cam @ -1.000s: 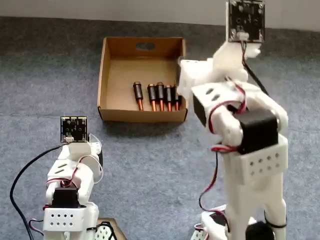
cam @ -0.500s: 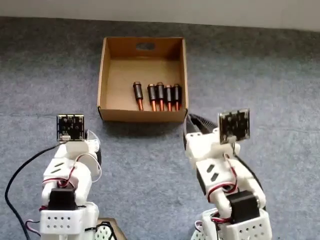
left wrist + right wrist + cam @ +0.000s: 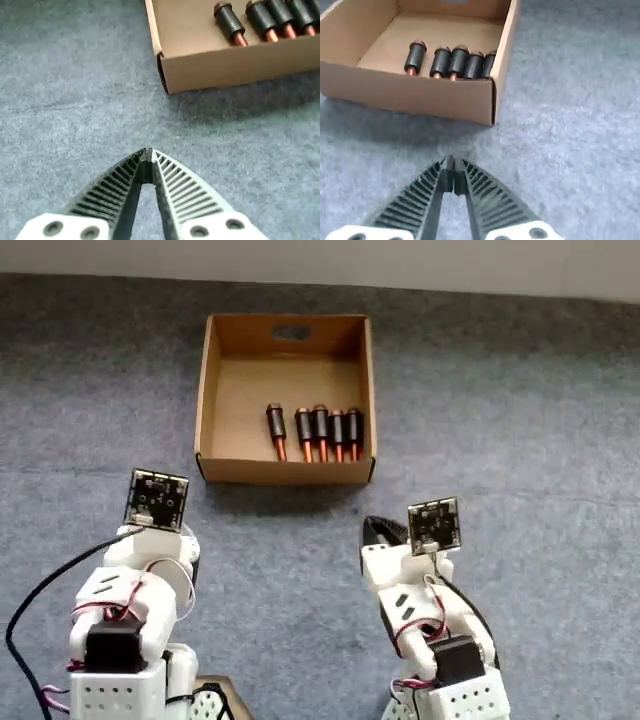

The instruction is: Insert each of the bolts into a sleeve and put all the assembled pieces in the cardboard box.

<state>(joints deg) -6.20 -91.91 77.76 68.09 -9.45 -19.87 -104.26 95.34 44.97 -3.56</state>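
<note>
The cardboard box (image 3: 212, 390) stands at the back of the grey carpet. Several assembled pieces (image 3: 318, 432), black sleeves with copper bolt ends, lie side by side in it against its near wall; they also show in the left wrist view (image 3: 230, 24) and the right wrist view (image 3: 451, 61). My left gripper (image 3: 148, 156) is shut and empty, low over the carpet short of the box's (image 3: 235, 62) near left corner. My right gripper (image 3: 450, 165) is shut and empty too, just short of the box's (image 3: 415, 97) near right corner. Both arms are folded back at the table's front.
Grey carpet covers the table around the box. The left arm's base (image 3: 120, 680) and the right arm's base (image 3: 440, 680) stand at the front edge. A brown corner (image 3: 222, 692) of something shows beside the left base.
The right arm has pulled back from over the box's right wall and folded down to the front of the table. The left arm has barely shifted.
</note>
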